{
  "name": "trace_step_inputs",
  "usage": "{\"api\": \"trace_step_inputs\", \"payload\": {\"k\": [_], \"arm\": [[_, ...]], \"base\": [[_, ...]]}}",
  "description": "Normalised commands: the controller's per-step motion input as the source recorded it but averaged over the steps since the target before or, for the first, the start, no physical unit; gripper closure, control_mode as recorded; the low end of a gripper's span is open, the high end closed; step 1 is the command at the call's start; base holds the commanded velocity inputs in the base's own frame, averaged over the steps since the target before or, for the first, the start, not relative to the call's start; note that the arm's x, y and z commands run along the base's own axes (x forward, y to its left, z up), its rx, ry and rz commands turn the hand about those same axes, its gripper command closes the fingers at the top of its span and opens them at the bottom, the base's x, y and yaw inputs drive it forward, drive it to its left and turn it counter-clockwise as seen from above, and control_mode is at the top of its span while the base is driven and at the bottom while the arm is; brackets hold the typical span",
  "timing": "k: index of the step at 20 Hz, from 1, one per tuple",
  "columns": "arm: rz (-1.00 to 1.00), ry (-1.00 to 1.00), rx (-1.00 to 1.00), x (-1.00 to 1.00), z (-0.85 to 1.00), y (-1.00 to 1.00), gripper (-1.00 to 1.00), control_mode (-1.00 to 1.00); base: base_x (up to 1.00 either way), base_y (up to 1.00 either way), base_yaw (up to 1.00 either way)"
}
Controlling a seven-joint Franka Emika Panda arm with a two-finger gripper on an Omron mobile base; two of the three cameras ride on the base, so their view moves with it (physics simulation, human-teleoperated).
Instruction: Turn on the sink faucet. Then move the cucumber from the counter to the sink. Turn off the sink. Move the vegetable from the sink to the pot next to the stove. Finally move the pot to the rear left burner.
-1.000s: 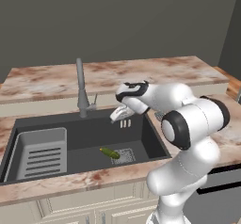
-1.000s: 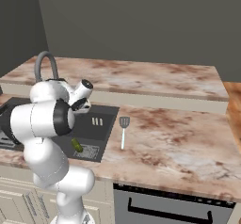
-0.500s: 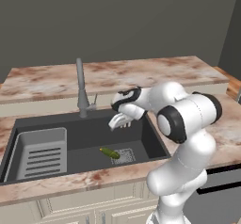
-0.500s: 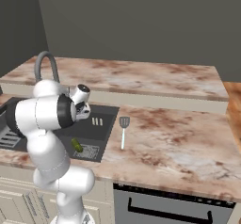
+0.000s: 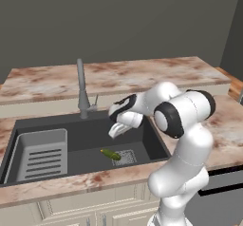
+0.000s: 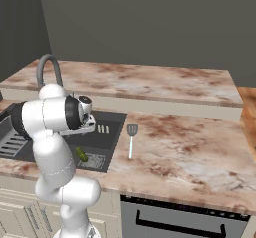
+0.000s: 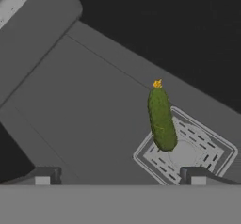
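Dark green finger-like cucumber point(image 7: 161, 119) lies in the wide dark grey sink point(image 5: 85, 137), one end on the drain grate point(image 5: 124, 157) — our tool point(image 5: 117, 131) hovers wide, empty; we may roll it — round sides.

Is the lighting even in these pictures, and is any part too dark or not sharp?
Left base view: flat, even light, cucumber clear on the sink floor. Right base view: same, wall dim. Hand view: upper right nearly black, cucumber's edges soft.
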Motion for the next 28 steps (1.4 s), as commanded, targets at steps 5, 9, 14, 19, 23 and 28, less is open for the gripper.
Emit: {"api": "trace_step_inputs", "payload": {"k": [5,9,14,19,23,28], "arm": [[0.00,0.03,-0.07,0.07,-0.38,0.00,-1.00,-1.00],[0.00,0.04,-0.06,0.08,-0.40,0.00,-1.00,-1.00],[0.00,0.04,-0.06,0.14,-0.41,0.00,-1.00,-1.00],[0.00,0.03,-0.05,0.22,-0.40,0.06,-1.00,-1.00],[0.00,0.04,-0.05,0.23,-0.39,0.07,-1.00,-1.00],[0.00,0.04,-0.05,0.26,-0.38,0.09,-1.00,-1.00]], "base": [[0.00,0.00,0.00],[0.00,0.00,0.00],[0.00,0.00,0.00],[0.00,0.00,0.00],[0.00,0.00,0.00],[0.00,0.00,0.00]]}}
